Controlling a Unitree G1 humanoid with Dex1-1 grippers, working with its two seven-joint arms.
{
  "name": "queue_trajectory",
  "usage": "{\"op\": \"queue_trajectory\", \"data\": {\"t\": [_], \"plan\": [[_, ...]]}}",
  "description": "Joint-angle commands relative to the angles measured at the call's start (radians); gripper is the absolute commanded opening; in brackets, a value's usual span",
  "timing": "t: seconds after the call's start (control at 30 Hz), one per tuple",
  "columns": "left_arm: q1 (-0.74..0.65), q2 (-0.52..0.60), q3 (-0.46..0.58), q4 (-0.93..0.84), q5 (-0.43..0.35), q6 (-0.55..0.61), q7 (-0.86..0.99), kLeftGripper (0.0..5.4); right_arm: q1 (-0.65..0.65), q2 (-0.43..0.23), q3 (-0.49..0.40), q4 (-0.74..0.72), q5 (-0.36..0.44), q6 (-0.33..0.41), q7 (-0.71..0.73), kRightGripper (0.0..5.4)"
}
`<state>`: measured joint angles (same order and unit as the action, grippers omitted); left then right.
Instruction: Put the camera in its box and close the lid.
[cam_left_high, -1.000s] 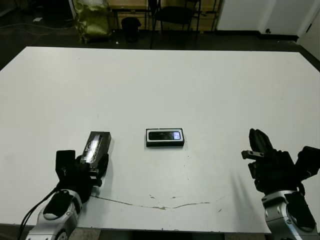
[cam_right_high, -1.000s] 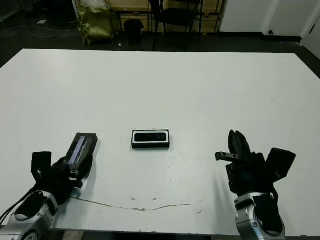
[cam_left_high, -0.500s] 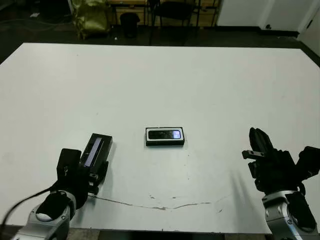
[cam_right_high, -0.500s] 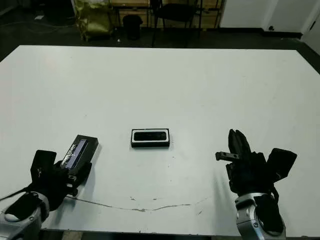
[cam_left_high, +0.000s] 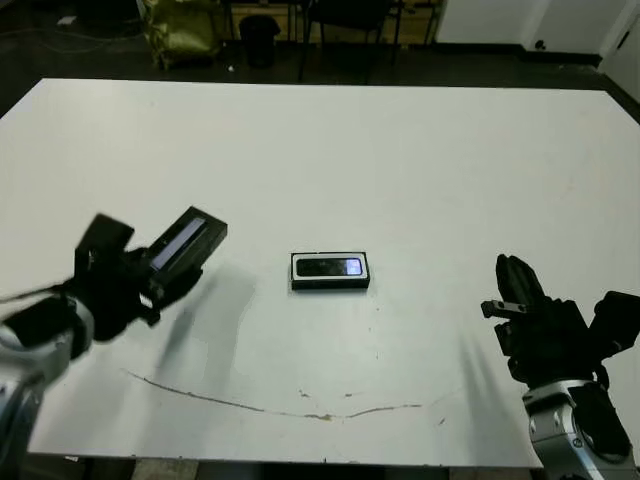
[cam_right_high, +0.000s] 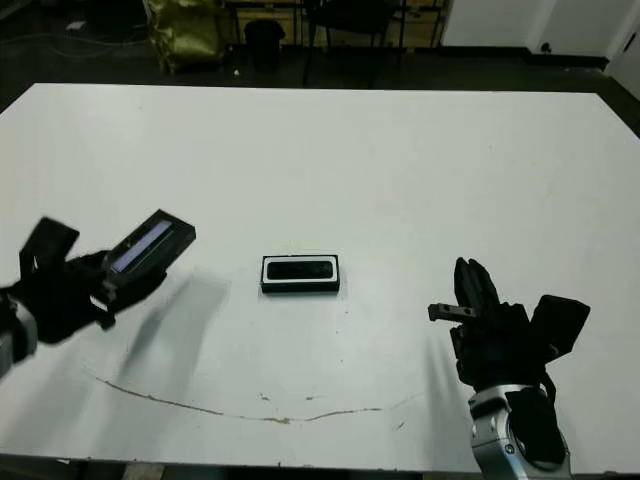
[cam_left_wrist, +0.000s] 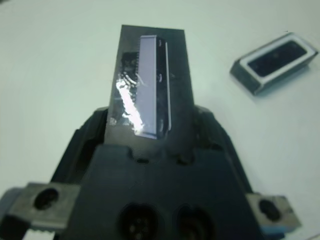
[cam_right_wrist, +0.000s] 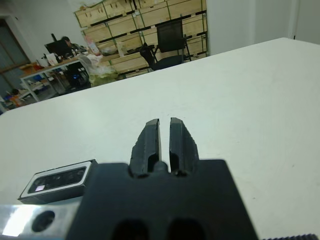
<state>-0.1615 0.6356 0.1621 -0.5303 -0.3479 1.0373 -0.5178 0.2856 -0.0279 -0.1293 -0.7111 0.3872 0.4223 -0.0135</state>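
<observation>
Near the middle of the white table (cam_left_high: 400, 170), seen from the head camera, the small shallow black-walled box with white lining (cam_left_high: 330, 272) lies with its long axis running left to right, and the slim black bar-shaped camera (cam_left_high: 331, 267) already lies inside along the same line. Left of it, the left gripper (cam_left_high: 165, 265) grips the flat black lid with a greyish picture of the camera printed on it off the table, tilted, its far end aimed up and rightward. At the near right, the right gripper (cam_left_high: 512, 290) is idle, well apart from the box. From the left wrist, the lid (cam_left_wrist: 150, 82) juts forward between the fingers, picture up, box (cam_left_wrist: 275, 60) ahead. From the right wrist, that gripper's fingers (cam_right_wrist: 149, 140) are pressed together on nothing. Judged so, closing is in hand: next the lid must travel right, turn parallel to the box, level out and settle squarely on
</observation>
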Motion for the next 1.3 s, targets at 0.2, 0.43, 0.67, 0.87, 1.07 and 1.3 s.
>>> {"op": "queue_trajectory", "data": {"t": [0.2,0.43,0.67,0.87,1.07,1.3], "plan": [[-0.331,0.208,-0.155,0.208,0.010,-0.086,-0.208,2.63,0.005,0.002,-0.002,0.049,-0.006,-0.015,0.010,0.00],[-0.541,0.203,-0.329,0.428,0.115,-0.331,-0.386,2.63,0.011,0.000,0.004,0.084,-0.033,-0.076,0.035,0.00],[-0.674,0.140,-0.454,0.601,0.208,-0.498,-0.525,2.63,0.013,0.006,0.013,0.062,-0.038,-0.046,0.015,0.00],[-0.785,0.072,-0.530,0.738,0.287,-0.577,-0.615,2.63,0.010,0.016,0.021,0.055,-0.039,-0.027,-0.003,0.00],[-0.837,-0.004,-0.559,0.810,0.334,-0.606,-0.650,2.63,0.016,0.026,0.022,0.083,-0.032,-0.060,0.011,0.00],[-0.864,-0.086,-0.581,0.844,0.342,-0.603,-0.707,2.63,0.013,0.032,0.028,0.094,-0.032,-0.060,0.014,0.00]]}}
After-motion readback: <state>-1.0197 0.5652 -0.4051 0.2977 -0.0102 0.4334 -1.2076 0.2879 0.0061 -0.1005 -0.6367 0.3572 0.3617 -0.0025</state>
